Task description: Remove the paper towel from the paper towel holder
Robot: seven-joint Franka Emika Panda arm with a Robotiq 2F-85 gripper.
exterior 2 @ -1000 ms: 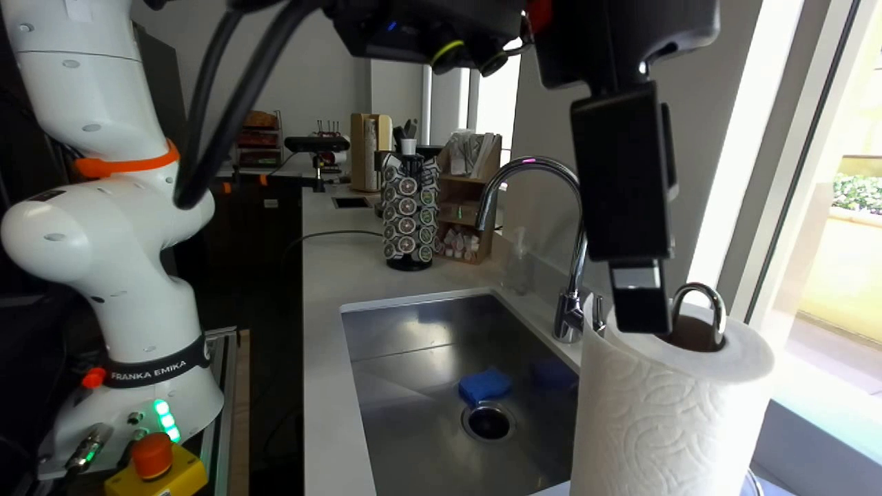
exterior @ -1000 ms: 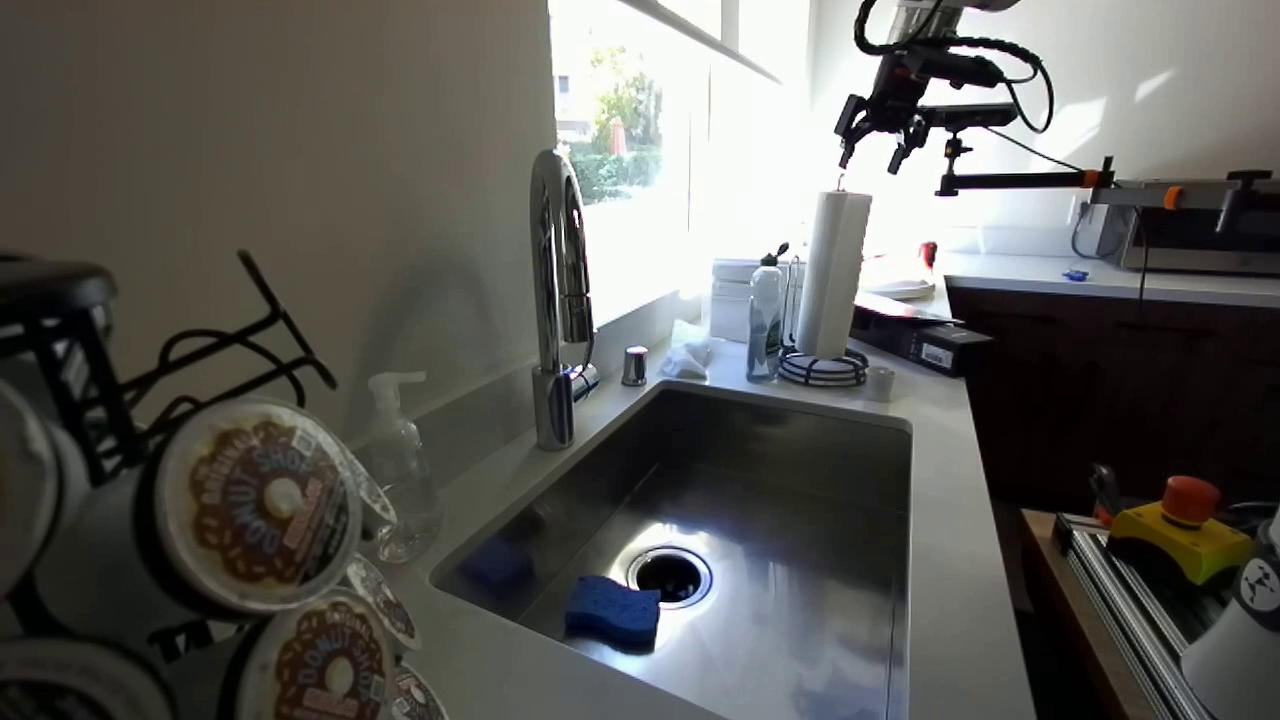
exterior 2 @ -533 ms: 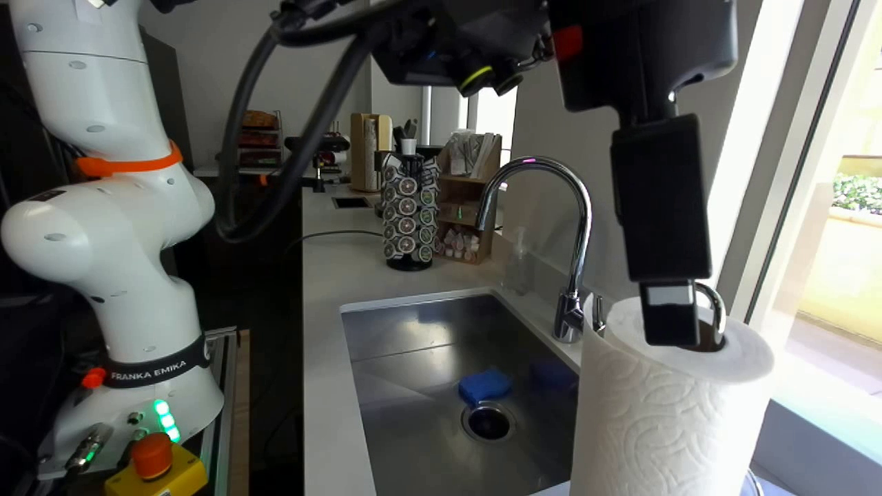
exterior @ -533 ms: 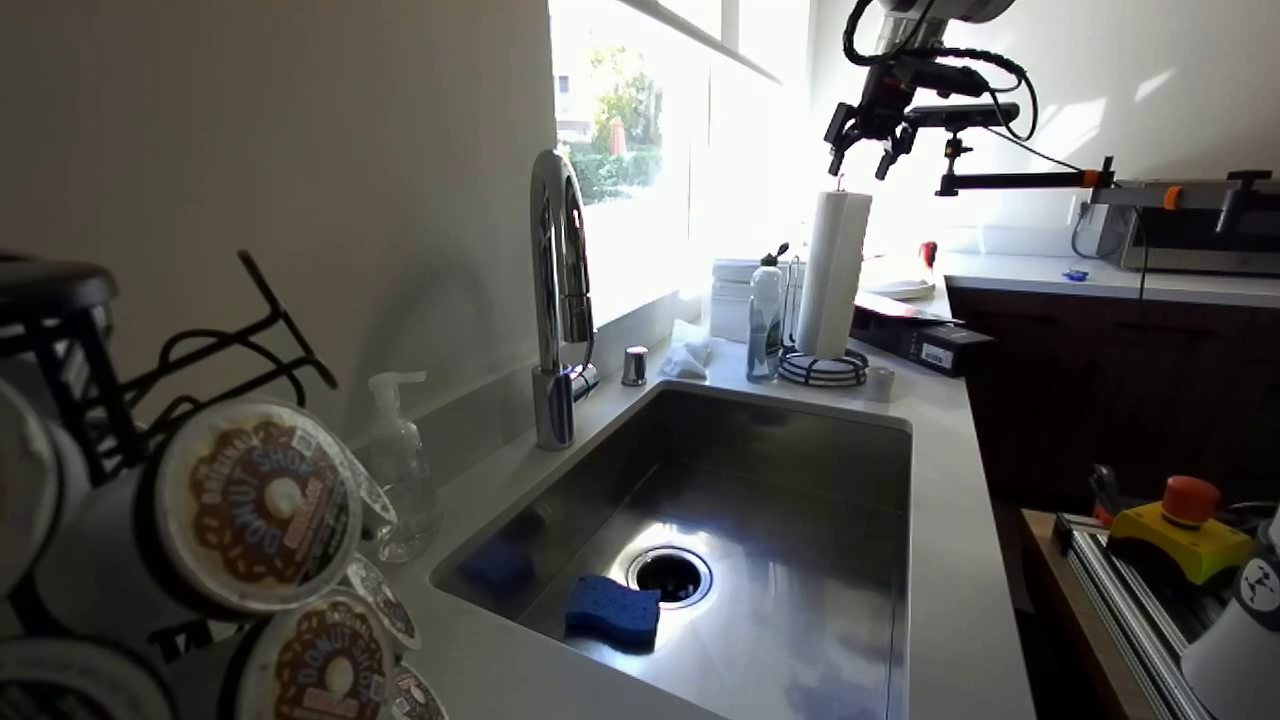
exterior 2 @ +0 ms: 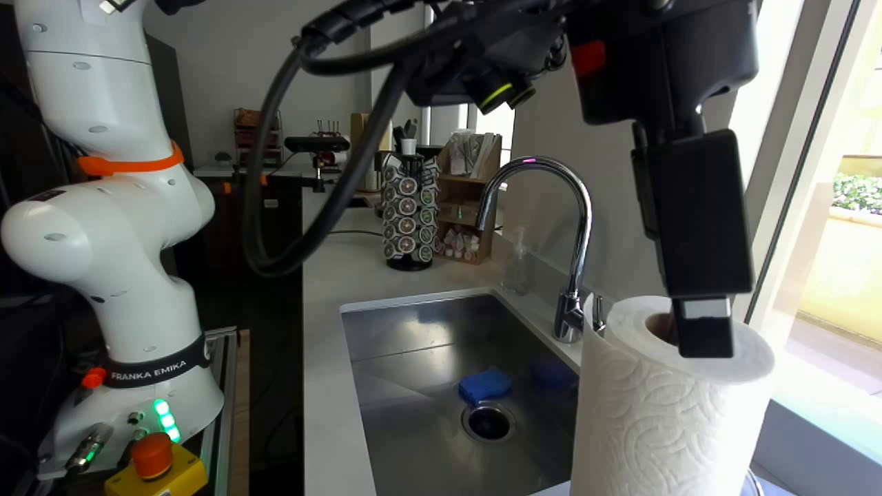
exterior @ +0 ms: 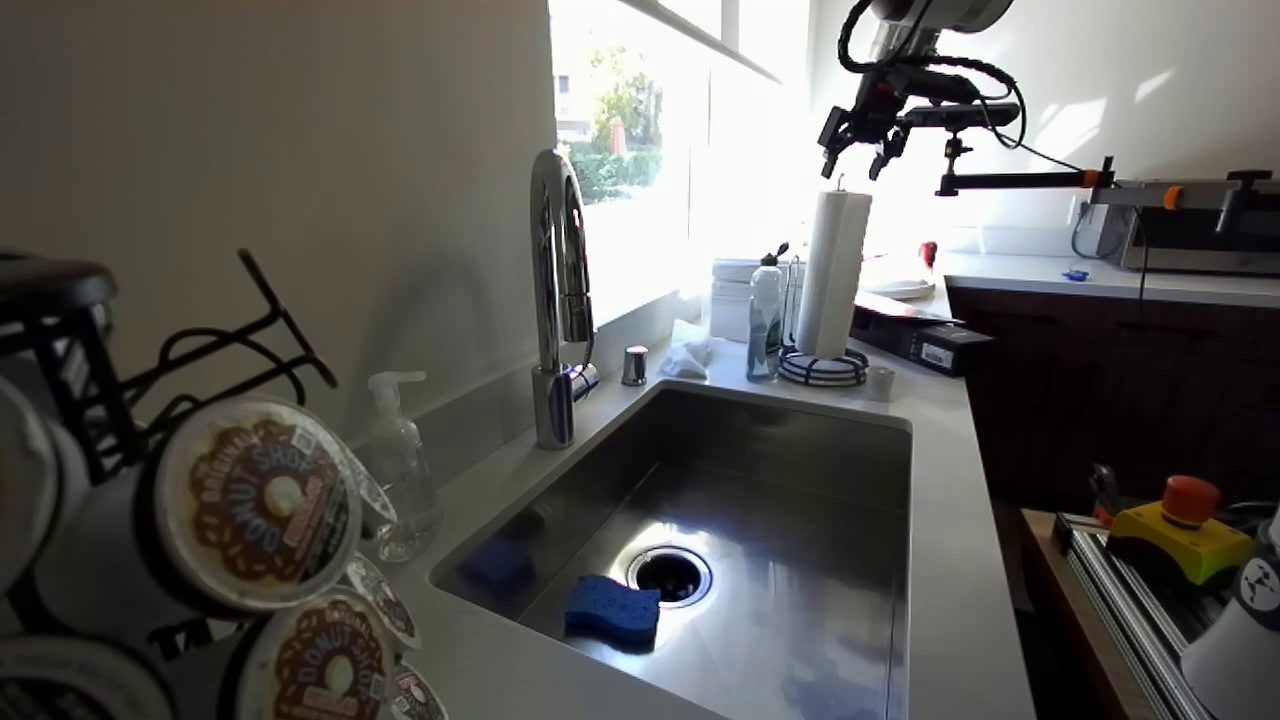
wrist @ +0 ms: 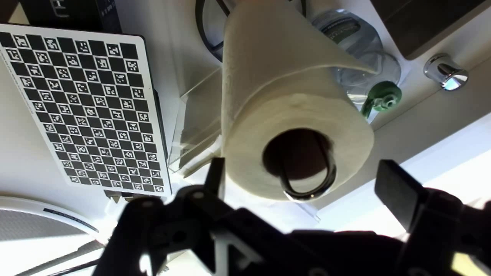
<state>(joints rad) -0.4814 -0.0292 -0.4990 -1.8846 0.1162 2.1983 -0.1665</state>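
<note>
The paper towel, a tall white roll [exterior: 835, 270], stands on the paper towel holder in both exterior views [exterior 2: 668, 427]. The holder's round wire base [exterior: 823, 370] shows under the roll. In the wrist view, its shiny metal loop [wrist: 307, 196] sticks out of the roll's dark core. My gripper [exterior: 852, 173] is just above the roll's top, pointing down. In the wrist view, the gripper [wrist: 301, 174] is wide open, with the loop between its fingers and nothing held. In an exterior view, one finger [exterior 2: 703, 331] hides the loop.
A clear bottle [exterior: 765, 315] with a green cap stands beside the roll, on the window side. The steel sink [exterior: 780, 560] and curved tap [exterior: 548, 300] are in front. A black box [exterior: 925, 340] and a checkered board [wrist: 88, 111] lie on the roll's far side.
My gripper has moved toward the window and slightly down, over the roll's top. It has stayed open. The roll and holder have not moved.
</note>
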